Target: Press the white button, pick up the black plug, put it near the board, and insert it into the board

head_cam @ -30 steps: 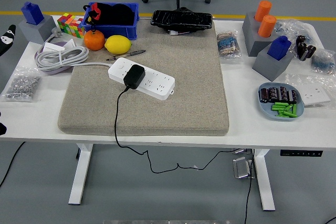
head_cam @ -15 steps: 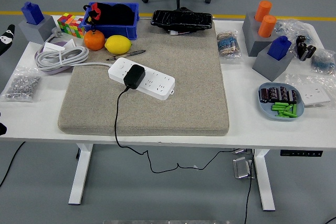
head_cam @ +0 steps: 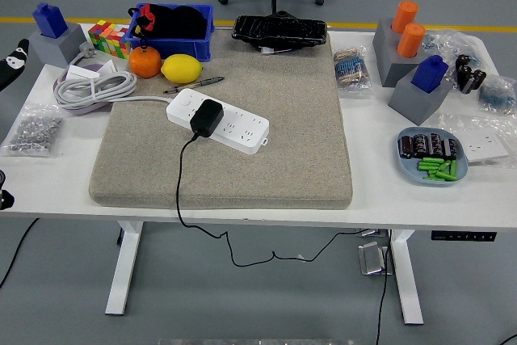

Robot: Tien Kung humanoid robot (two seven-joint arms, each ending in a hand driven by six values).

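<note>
A: Since the black plug (head_cam: pixel 207 117) sits in the board (head_cam: pixel 218 121) on the mat (head_cam: pixel 275 135), is anything done?
B: Can't judge. Cord (head_cam: pixel 179 191) drops off the surface (head_cam: pixel 380 191) edge. Left hand (head_cam: pixel 10 66) barely shows at left edge, fingers unreadable; right hand absent.

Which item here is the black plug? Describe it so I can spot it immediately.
Find the beige mat in the table's middle. On its left half lies a white power strip. The black plug sits in it, the only black block there, its cable trailing off the table's near edge.
</note>
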